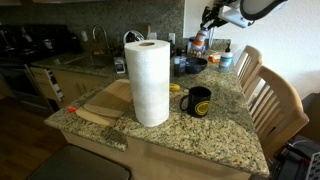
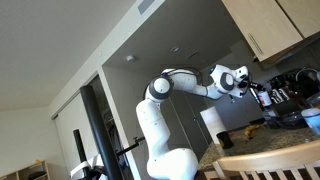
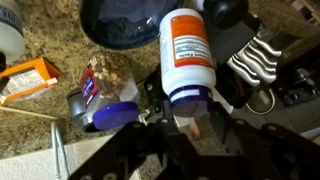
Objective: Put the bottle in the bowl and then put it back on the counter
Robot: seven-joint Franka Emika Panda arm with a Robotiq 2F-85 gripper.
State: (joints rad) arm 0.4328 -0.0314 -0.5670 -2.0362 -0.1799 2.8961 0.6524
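Observation:
My gripper is shut on the bottle, which has a red-orange label and a blue cap. The cap end points toward the wrist camera. I hold the bottle in the air above the counter, just past the rim of the wide dark blue bowl. In both exterior views the gripper holds the bottle high above the far end of the counter. The bowl sits below it.
A blue-lidded clear jar, an orange box and a white-and-blue bottle stand near the bowl. A black knife block stands beside it. A paper towel roll, a black mug and a cutting board sit nearer; chairs line the counter's edge.

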